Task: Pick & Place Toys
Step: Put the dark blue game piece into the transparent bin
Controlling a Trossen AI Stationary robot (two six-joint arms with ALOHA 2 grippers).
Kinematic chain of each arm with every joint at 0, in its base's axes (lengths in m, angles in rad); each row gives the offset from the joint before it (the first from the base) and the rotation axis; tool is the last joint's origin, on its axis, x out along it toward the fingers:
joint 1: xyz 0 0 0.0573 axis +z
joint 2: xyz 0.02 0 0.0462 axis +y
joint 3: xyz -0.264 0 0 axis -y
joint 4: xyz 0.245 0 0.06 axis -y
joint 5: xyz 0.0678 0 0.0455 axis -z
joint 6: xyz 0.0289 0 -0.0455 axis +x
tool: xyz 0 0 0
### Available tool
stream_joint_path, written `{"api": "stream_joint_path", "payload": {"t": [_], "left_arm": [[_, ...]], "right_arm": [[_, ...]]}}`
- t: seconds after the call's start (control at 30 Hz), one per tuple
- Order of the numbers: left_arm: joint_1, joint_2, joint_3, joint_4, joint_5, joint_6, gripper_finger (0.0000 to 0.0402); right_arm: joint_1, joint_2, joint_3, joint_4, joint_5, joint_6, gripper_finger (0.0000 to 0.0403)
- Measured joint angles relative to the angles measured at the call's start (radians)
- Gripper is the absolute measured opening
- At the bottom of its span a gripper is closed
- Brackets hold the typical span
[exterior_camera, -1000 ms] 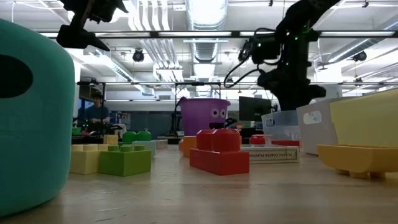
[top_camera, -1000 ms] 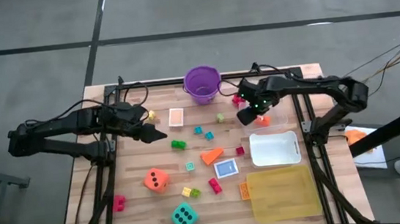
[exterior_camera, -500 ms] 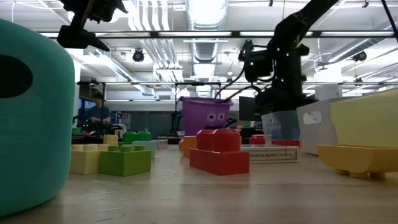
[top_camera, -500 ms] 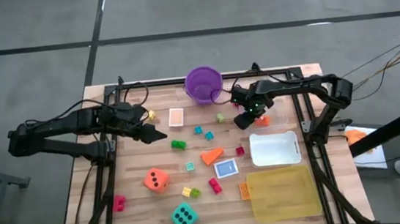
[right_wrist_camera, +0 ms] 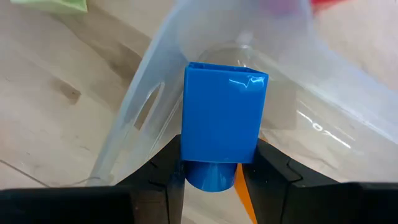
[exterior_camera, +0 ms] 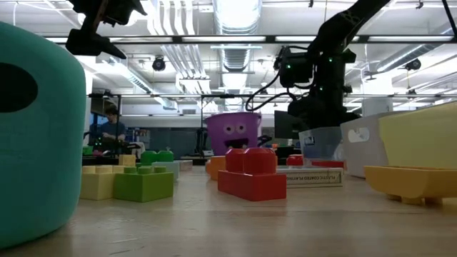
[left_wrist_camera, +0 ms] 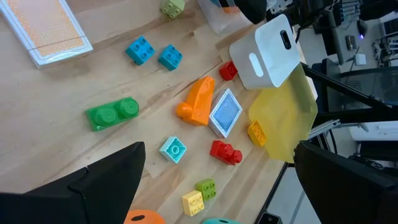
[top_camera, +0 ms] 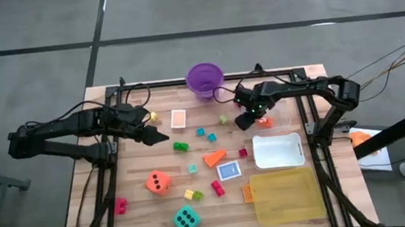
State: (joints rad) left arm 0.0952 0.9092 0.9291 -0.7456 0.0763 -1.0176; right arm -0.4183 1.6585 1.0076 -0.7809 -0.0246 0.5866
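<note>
Toys lie scattered over the wooden table [top_camera: 141, 168], and from left to right the high view shows the following. The left gripper [top_camera: 161, 137] hangs over the table's left half, its fingers spread apart and holding nothing, with a small yellow block [top_camera: 154, 117] and an orange-patterned card [top_camera: 178, 119] just beyond it. A pink block [top_camera: 120, 205] sits alone near the left front edge. Toward the middle come an orange die [top_camera: 158, 182], a teal die [top_camera: 186, 218], a green brick [top_camera: 181, 146], two small blue blocks [top_camera: 205, 134], an orange wedge [top_camera: 215, 157], a blue-patterned card [top_camera: 228, 171] and a red brick [top_camera: 217, 189]. The purple bucket [top_camera: 204, 80] stands at the far edge. To its right, the right gripper [top_camera: 243, 121] is clamped on a blue block [right_wrist_camera: 224, 130], poised over a clear tub [right_wrist_camera: 155, 93]. Farther right are a white tub [top_camera: 277, 150] and, in front of it, a yellow tray [top_camera: 287, 195].
</note>
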Motion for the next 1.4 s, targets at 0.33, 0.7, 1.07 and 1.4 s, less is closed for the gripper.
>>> {"api": "stream_joint_path", "payload": {"t": [0.33,0.7,1.07,1.4], "left_arm": [[0.0,0.0,0.0,0.0,0.003,0.0,0.04],[0.0,0.0,0.0,0.0,0.003,-0.011,0.04],[0.0,0.0,0.0,0.0,0.003,-0.011,0.04],[0.0,0.0,0.0,0.0,0.003,-0.012,0.04]], "right_arm": [[0.002,-0.002,-0.002,0.01,0.002,-0.011,0.0123],[0.009,-0.103,-0.061,0.033,0.048,0.203,0.0123],[-0.045,-0.181,-0.157,0.027,0.078,0.234,0.0123],[-0.14,-0.208,-0.201,0.021,0.073,0.217,0.0123]]}}
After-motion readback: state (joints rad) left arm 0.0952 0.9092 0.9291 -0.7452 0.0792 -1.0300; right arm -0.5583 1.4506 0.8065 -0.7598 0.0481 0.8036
